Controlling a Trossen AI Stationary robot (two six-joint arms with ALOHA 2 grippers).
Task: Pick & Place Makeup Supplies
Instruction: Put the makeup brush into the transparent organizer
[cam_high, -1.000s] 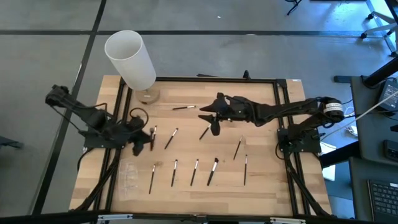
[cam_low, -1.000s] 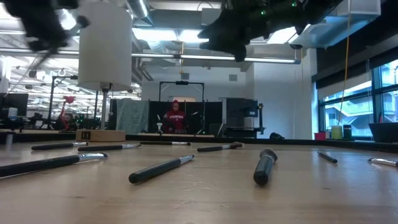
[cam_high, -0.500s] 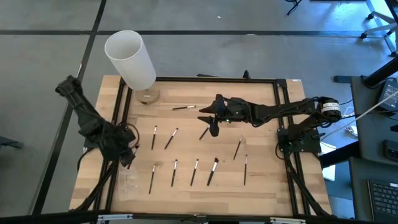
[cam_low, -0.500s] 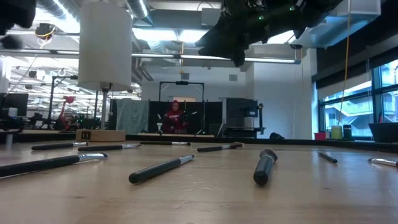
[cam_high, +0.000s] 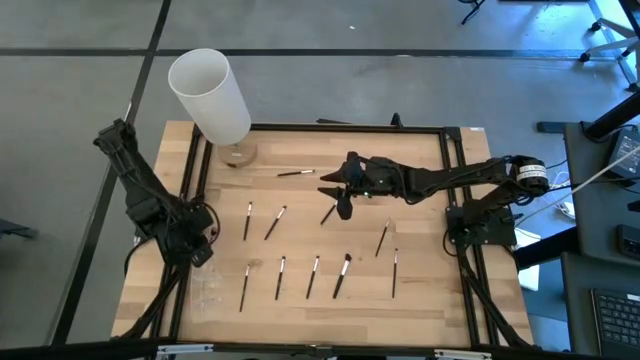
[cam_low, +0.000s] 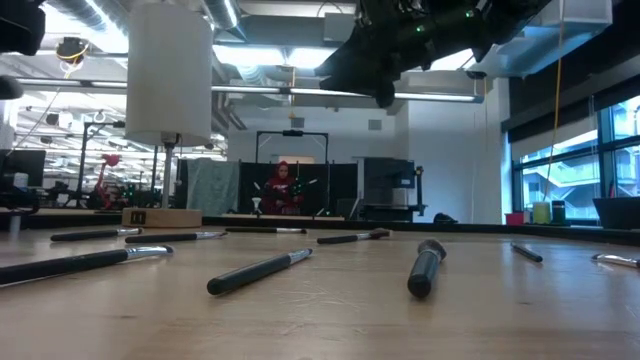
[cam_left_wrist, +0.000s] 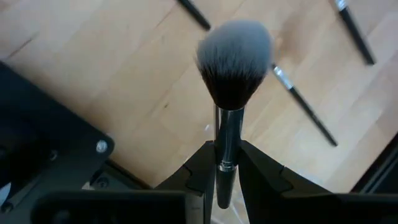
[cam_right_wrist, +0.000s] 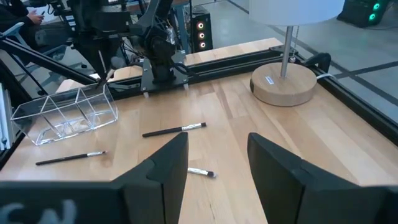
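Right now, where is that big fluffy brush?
The fluffy brush is held upright in the left gripper, over the table's left edge beside the clear organizer.

Table (cam_high: 420, 290): pale wood grain, framed in black rails. Fluffy brush (cam_left_wrist: 231, 68): dark bristles tipped grey-white, silver ferrule. Cylinder (cam_high: 210, 95): plain white, tan wooden base. Organizer (cam_right_wrist: 68, 115) seen clear, colourless.
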